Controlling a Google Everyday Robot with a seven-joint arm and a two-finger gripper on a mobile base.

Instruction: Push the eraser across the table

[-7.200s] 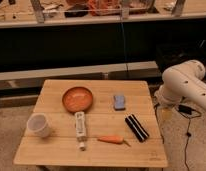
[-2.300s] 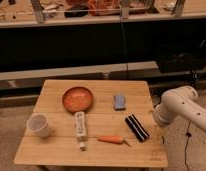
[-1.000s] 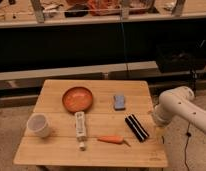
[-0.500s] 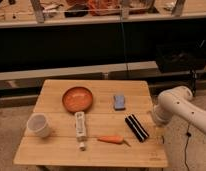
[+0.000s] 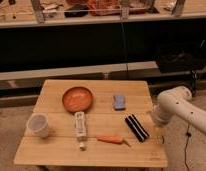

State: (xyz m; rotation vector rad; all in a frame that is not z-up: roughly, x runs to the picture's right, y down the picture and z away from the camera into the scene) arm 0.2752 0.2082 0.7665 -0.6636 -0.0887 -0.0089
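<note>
The eraser [image 5: 136, 128], a long black block with a pale stripe, lies slantwise on the right part of the light wooden table [image 5: 56, 150]. My white arm comes in from the right, bent at the elbow. Its gripper [image 5: 157, 118] hangs at the table's right edge, a short way right of the eraser and apart from it. The gripper is open and holds nothing; every object lies on the table top.
An orange bowl [image 5: 77, 98] sits at centre back with a blue-grey pad [image 5: 119, 102] to its right. A white remote-like bar [image 5: 80, 126], a carrot [image 5: 112, 139] and a white cup [image 5: 38, 125] lie left of the eraser. A dark bench runs behind the table.
The arm has come down from above the table's right corner to its right edge. Over the last second it has barely moved. No object has shifted.
</note>
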